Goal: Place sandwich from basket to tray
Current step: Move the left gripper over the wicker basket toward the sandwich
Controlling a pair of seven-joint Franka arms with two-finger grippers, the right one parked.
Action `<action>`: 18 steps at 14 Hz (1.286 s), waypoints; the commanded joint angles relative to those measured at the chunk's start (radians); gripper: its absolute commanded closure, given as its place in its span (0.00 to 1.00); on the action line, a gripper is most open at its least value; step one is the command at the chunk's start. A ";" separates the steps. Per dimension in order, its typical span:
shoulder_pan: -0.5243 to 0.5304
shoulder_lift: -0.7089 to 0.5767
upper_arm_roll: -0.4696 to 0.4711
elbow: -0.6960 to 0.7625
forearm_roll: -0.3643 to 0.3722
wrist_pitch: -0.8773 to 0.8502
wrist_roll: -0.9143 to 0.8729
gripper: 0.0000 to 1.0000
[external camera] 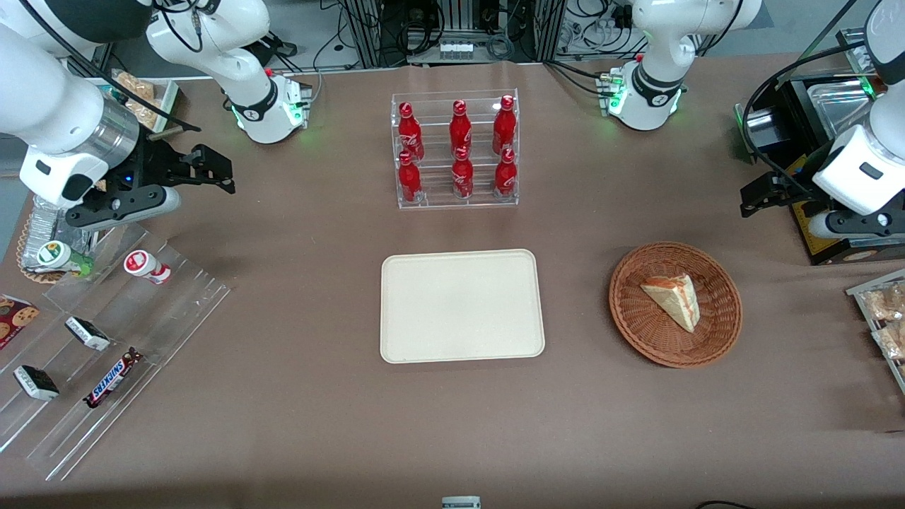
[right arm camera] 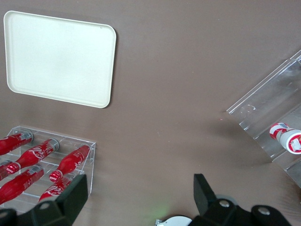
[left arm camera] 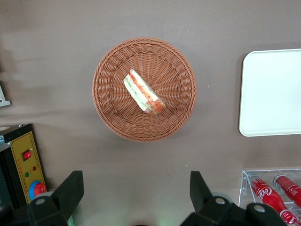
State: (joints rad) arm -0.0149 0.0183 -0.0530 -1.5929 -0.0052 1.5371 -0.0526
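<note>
Wicker basket [external camera: 675, 304] near the table's working-arm end holds a wrapped sandwich [external camera: 673, 300], beside the bare cream tray [external camera: 462, 305]; the gripper [left arm camera: 136, 195] hovers above, wide open, empty.

The basket [left arm camera: 113, 117] is rough woven wicker; the tray [external camera: 463, 305] looks smooth, matt plastic. The sandwich [left arm camera: 144, 92] wears glossy clear wrap. Matt brown surface [external camera: 297, 297]. Black plastic claw [left arm camera: 136, 193], fingers parted, high up beyond the basket's farther edge.

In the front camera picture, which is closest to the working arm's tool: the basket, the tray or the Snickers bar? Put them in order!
The tool is open, above the table.
1. Basket, nearest, at the working arm's end.
2. Tray, mid-table.
3. Snickers bar, farthest, at the parked arm's end.
</note>
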 commanded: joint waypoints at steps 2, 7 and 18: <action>-0.005 0.011 0.002 0.016 -0.004 -0.005 -0.009 0.00; -0.005 0.035 0.002 -0.024 -0.001 0.003 -0.015 0.00; -0.005 0.249 0.010 -0.309 0.070 0.464 -0.102 0.00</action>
State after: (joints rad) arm -0.0133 0.3040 -0.0450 -1.7989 0.0452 1.9071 -0.0918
